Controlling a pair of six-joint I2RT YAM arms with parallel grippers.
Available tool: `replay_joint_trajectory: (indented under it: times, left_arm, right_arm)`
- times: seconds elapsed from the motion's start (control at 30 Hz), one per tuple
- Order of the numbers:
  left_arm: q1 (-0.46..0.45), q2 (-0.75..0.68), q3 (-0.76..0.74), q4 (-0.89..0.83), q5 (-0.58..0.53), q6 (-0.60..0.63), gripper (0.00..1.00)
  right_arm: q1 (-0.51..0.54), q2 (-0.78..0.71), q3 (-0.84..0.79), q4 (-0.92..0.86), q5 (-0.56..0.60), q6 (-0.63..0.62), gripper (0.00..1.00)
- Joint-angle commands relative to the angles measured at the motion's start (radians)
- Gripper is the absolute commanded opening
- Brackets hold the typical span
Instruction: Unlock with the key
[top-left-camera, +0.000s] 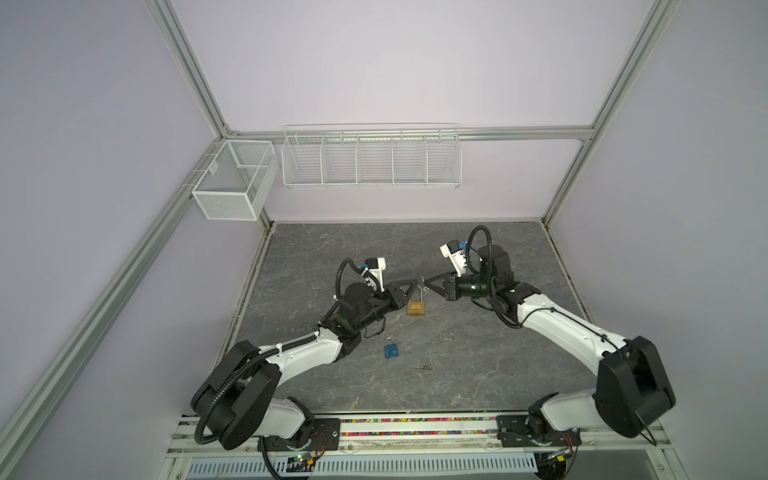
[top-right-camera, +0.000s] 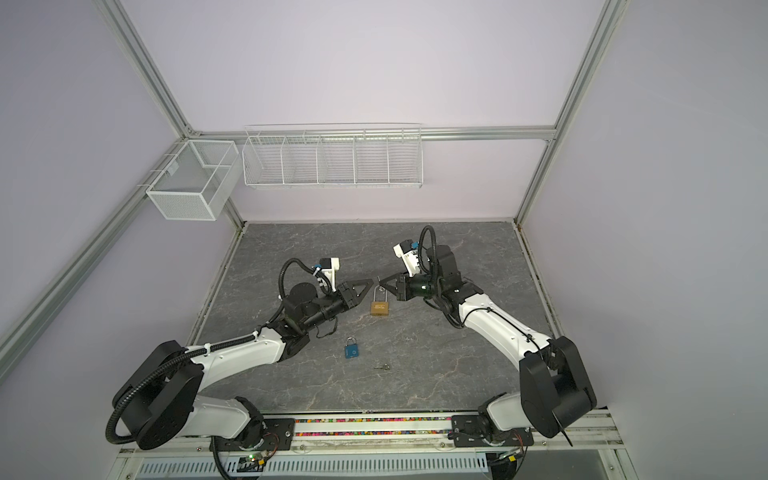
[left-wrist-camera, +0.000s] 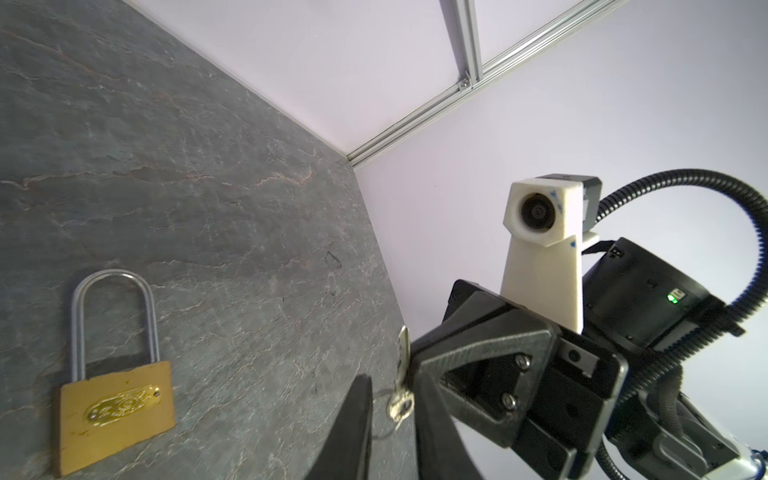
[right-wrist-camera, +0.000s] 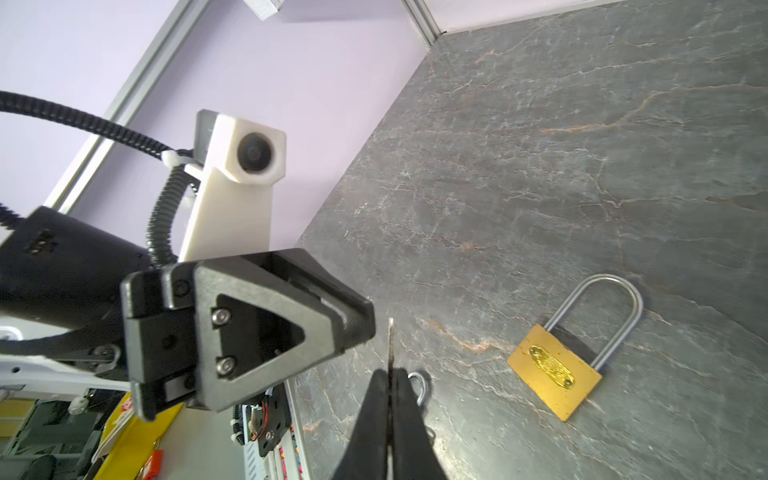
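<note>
A brass padlock (top-left-camera: 416, 308) (top-right-camera: 380, 308) with a long steel shackle lies flat on the grey table, just below both grippers. My right gripper (top-left-camera: 425, 288) (right-wrist-camera: 390, 374) is shut on a small silver key (right-wrist-camera: 390, 336) (left-wrist-camera: 402, 353) and holds it above the table, over the shackle end. The key's wire ring (right-wrist-camera: 419, 386) hangs beside the fingers. My left gripper (top-left-camera: 414, 283) (left-wrist-camera: 390, 384) faces it tip to tip. Its jaws stand a little apart just short of the key, with a gap showing on one side. In the left wrist view the padlock (left-wrist-camera: 116, 411) lies off to the side.
A blue padlock (top-left-camera: 391, 351) (top-right-camera: 352, 351) lies nearer the front, with a second small key (top-left-camera: 424, 366) (top-right-camera: 383, 366) beside it. A white wire rack (top-left-camera: 370, 156) hangs on the back wall and a mesh box (top-left-camera: 235, 180) on the left wall.
</note>
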Motion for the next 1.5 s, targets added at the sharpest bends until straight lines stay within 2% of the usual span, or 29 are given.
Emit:
replay_joint_trajectory:
  times: [0.0,0.17,0.4,0.67,0.8,0.93,1.17,1.2,1.3,1.4,1.47]
  left_arm:
    - [0.010,0.003,-0.006,0.113,0.032,-0.005,0.22]
    - [0.011,0.020,0.018,0.100,0.065,-0.003,0.23]
    - [0.012,0.020,0.013,0.138,0.086,-0.002,0.31]
    - [0.013,0.038,0.014,0.196,0.106,-0.033,0.18]
    - [0.014,0.045,0.015,0.210,0.118,-0.043,0.16]
    - [0.019,0.046,0.008,0.241,0.125,-0.061,0.00]
    - [0.025,0.024,0.005,0.225,0.136,-0.062,0.00]
    - [0.025,0.020,0.004,0.223,0.136,-0.061,0.00]
    - [0.027,-0.001,-0.002,0.201,0.125,-0.059,0.00]
    - [0.027,-0.046,0.002,0.109,0.094,-0.027,0.00]
    - [0.027,-0.074,0.000,0.072,0.068,-0.010,0.00]
  right_arm:
    - [0.010,-0.039,-0.006,0.028,-0.047,0.027,0.07]
    - [0.018,-0.048,0.001,0.032,-0.062,0.036,0.07]
    - [0.030,-0.035,0.014,0.041,-0.079,0.045,0.07]
    - [0.033,-0.030,0.019,0.056,-0.082,0.058,0.07]
    - [0.032,-0.024,0.028,0.057,-0.082,0.059,0.07]
    - [0.032,-0.014,0.036,0.045,-0.075,0.056,0.07]
    - [0.031,-0.019,0.047,0.020,-0.053,0.052,0.07]
    - [0.030,-0.020,0.048,0.006,-0.045,0.048,0.10]
    - [0.019,-0.050,0.037,-0.045,0.008,0.030,0.37]
    - [0.002,-0.119,-0.018,-0.045,0.067,0.043,0.57]
    - [-0.002,-0.172,-0.060,0.004,0.093,0.080,0.61]
